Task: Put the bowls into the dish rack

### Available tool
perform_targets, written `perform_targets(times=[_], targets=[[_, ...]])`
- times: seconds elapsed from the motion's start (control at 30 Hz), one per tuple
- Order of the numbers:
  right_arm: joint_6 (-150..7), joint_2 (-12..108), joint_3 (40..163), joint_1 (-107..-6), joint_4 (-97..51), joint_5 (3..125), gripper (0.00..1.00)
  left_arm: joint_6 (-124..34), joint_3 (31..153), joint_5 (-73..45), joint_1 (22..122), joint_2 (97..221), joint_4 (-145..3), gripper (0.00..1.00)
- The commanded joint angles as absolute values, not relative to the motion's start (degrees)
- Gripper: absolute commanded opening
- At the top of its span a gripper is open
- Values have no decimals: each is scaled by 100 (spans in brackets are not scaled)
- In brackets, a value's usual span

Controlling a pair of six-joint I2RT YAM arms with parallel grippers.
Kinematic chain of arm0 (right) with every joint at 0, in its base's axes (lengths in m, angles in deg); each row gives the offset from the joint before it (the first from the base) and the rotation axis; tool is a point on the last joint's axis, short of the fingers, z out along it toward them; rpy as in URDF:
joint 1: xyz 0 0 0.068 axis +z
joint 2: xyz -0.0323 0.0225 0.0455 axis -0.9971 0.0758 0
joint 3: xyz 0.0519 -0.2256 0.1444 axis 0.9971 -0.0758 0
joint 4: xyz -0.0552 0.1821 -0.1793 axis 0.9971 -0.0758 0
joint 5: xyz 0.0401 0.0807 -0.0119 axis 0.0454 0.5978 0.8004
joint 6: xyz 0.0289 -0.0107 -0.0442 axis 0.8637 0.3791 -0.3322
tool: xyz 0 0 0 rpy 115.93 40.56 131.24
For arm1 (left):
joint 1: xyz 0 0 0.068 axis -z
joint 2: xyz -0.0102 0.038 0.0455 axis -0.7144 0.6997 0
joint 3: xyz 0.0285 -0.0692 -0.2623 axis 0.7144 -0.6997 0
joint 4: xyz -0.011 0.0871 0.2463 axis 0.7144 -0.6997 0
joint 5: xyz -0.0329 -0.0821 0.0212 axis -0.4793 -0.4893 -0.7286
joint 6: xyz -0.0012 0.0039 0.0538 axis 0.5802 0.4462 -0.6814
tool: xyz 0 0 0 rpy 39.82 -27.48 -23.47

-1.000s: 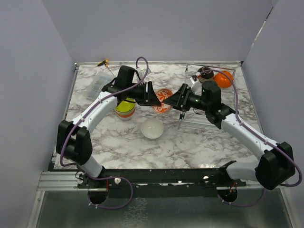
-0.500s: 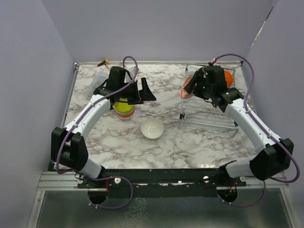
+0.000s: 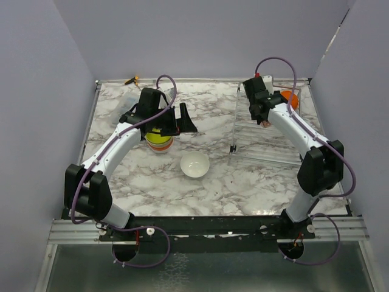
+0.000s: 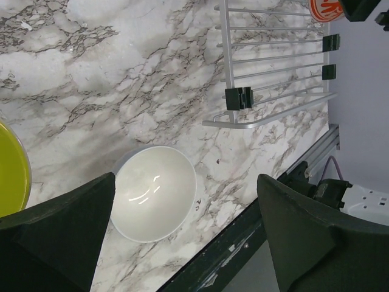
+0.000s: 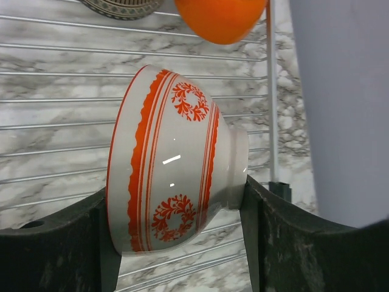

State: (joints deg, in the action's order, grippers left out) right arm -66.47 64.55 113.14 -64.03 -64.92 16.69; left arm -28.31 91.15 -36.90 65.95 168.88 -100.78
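My right gripper (image 5: 176,234) is shut on the white bowl with orange pattern (image 5: 176,161), held on its side over the bars of the silver dish rack (image 5: 73,131). An orange bowl (image 5: 222,18) and a dark brown bowl (image 5: 124,6) sit at the rack's far end. In the top view this gripper (image 3: 262,115) hangs over the rack (image 3: 267,143) next to the orange bowl (image 3: 290,99). My left gripper (image 3: 185,118) is open and empty beside the lime green bowl (image 3: 159,137), which tops a stack. A white bowl (image 4: 155,193) stands upright on the table in front of and below this gripper.
The rack's near left corner (image 4: 238,97) lies right of the white bowl (image 3: 195,165). A clear plastic piece (image 3: 126,108) and a small yellow object (image 3: 132,79) lie at the back left. Grey walls close the sides and back. The table's front edge (image 4: 243,243) runs just below the white bowl.
My right gripper has carried the patterned bowl from the table's middle back and right to over the rack. My left gripper has drawn back a little to the left, open.
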Motion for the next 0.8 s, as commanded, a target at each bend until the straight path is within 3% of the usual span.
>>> perform_targets(times=[0.0,0.47,0.53,0.67,0.77], targets=[[-7321,6937,11692,-6432,-7033,353,46,-3082,9085,-3630,6601,16674,-10217,99],[-7974,8254,12248,-6439,-7151,-156,55,-3229,9028,-3610,6599,16682,-10280,99],[-7942,8401,12335,-6438,-7231,-151,60,-3249,9010,-3618,6598,16674,-10291,99],[-7963,8416,12262,-6438,-7140,-127,81,-3279,8991,-3563,6599,16698,-10339,99],[-7969,8351,12159,-6434,-7088,26,87,-3250,8970,-3516,6601,16723,-10344,99]])
